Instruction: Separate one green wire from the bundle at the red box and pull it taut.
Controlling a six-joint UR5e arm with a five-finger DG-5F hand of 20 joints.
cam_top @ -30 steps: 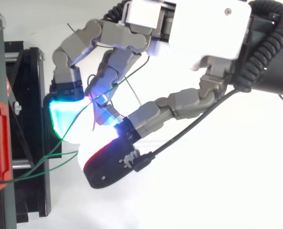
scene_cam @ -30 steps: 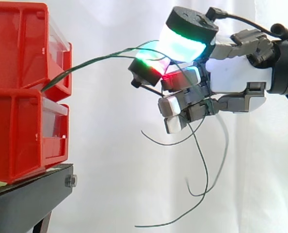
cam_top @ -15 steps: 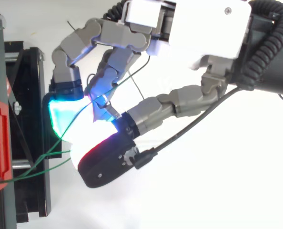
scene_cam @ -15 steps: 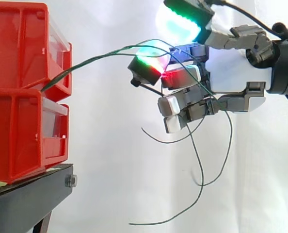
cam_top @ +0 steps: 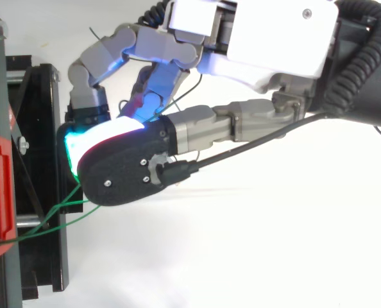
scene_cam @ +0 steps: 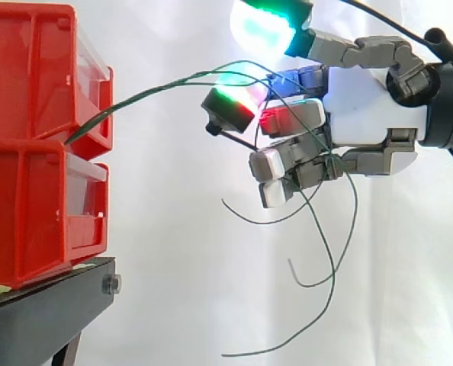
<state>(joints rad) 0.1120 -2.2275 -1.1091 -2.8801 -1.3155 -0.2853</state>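
Two red bins [scene_cam: 28, 152], stacked one on the other, stand on a black stand [scene_cam: 43, 313] at the side view's left, before a white curtain [scene_cam: 173, 267].

Green wires [scene_cam: 135, 97]: a thin bundle, at least two strands. They leave the gap between the upper and lower bin at the front edge, rise in a shallow bowed arc to the right, and reach the hand. The span is curved, not straight. In the top view the strands cross the stand from the bin's edge and pass under the thumb.

Hand [scene_cam: 364, 107]: level with the upper bin and well apart from it, entering from the right. The fingers are curled, with the wires threaded between them. The thumb stands raised above the fingers, clear of the wires, its pad [scene_cam: 261, 27] glowing green and cyan. One fingertip glows green and red, another red.

Loose ends: several strands hang below the hand in slack loops and curl toward the frame's bottom.
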